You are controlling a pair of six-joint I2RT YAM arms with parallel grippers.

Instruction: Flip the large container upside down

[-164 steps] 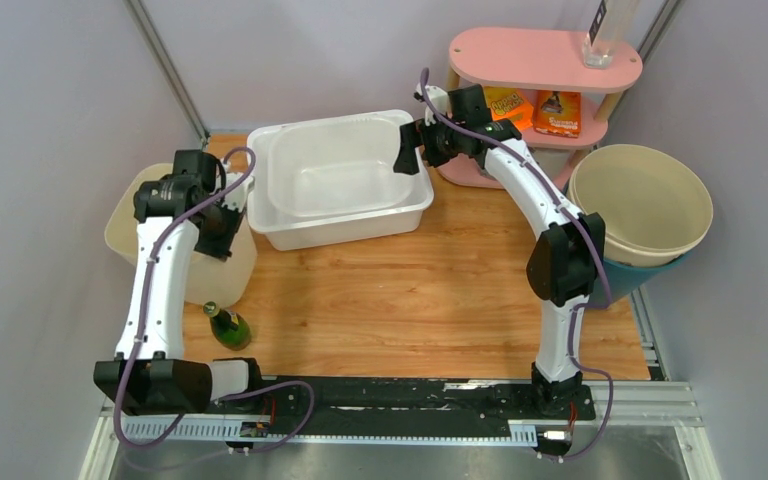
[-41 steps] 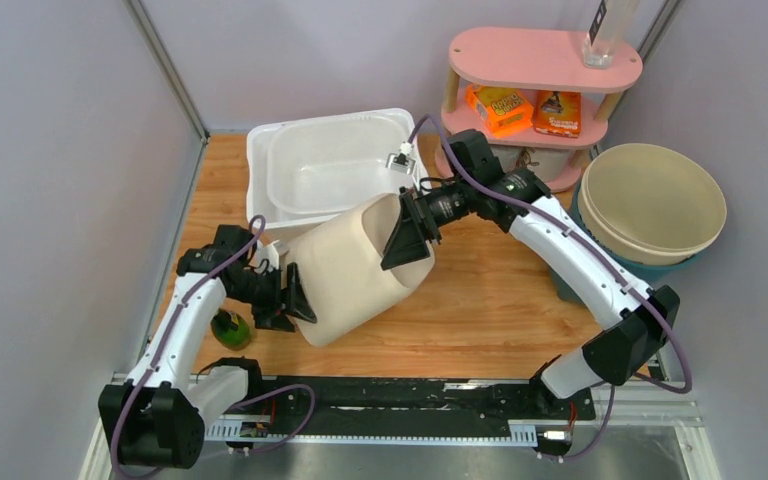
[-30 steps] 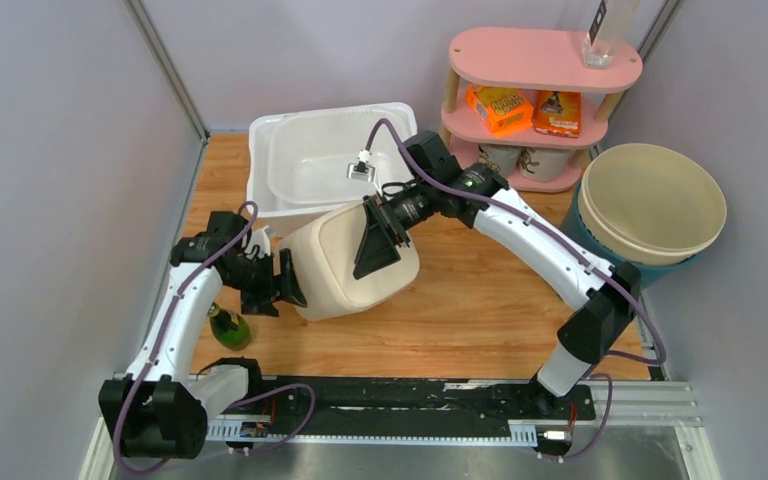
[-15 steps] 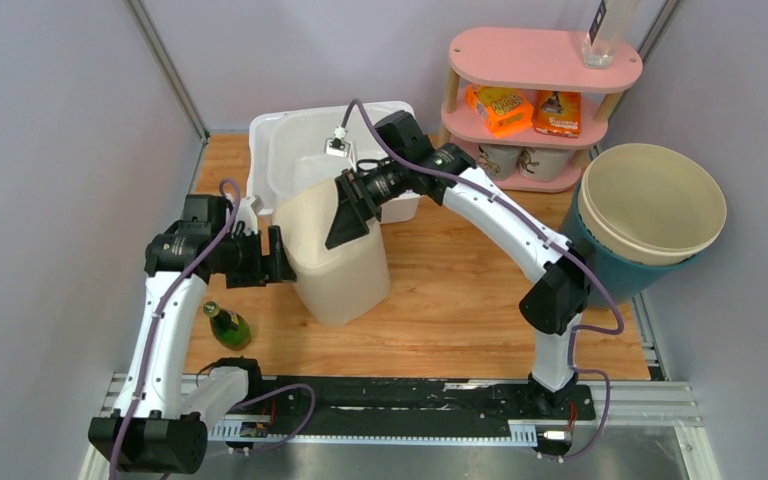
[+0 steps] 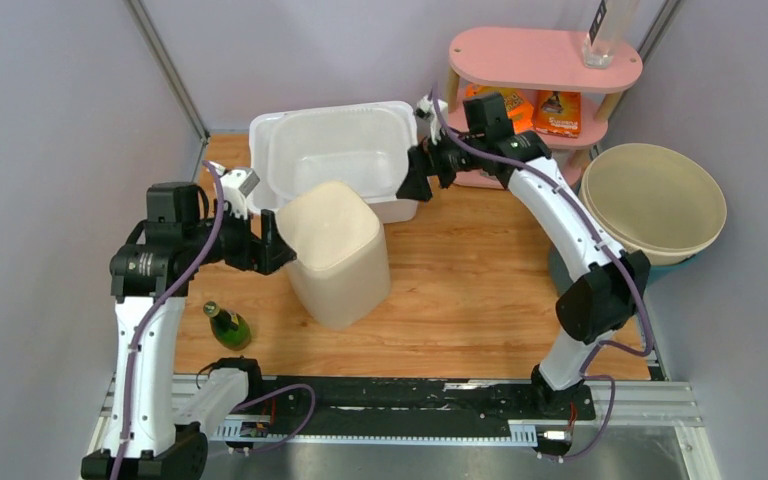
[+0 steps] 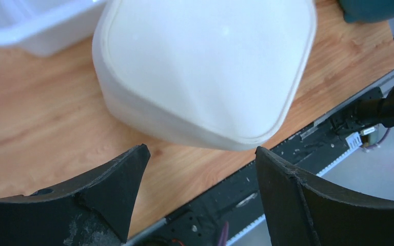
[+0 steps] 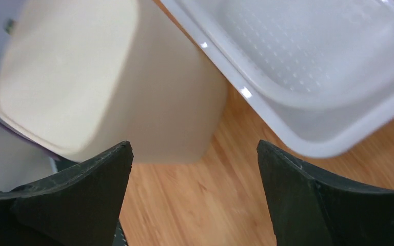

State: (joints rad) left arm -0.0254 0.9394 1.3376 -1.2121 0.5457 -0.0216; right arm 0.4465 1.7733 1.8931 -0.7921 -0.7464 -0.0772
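The large container (image 5: 336, 252), a cream plastic bin, stands with its closed base up on the wooden table, in front of the white tub. My left gripper (image 5: 271, 246) is open just to its left, and no contact shows. In the left wrist view the container's base (image 6: 205, 66) lies ahead of the spread left gripper (image 6: 201, 151). My right gripper (image 5: 411, 180) is open and apart from the container, by the tub's right end. The right wrist view shows the container (image 7: 82, 77) to the left, beyond the open right gripper (image 7: 195, 145).
A white tub (image 5: 330, 110) sits behind the container and also shows in the right wrist view (image 7: 308, 61). A green bottle (image 5: 228, 325) stands at the front left. A pink shelf (image 5: 540, 55) with snack boxes is at the back right, a beige bowl (image 5: 650, 200) on a teal bucket at the right.
The container went from lying tilted between both grippers to standing base-up. Both grippers let go and opened wider. The right arm swung back to the tub's right end.
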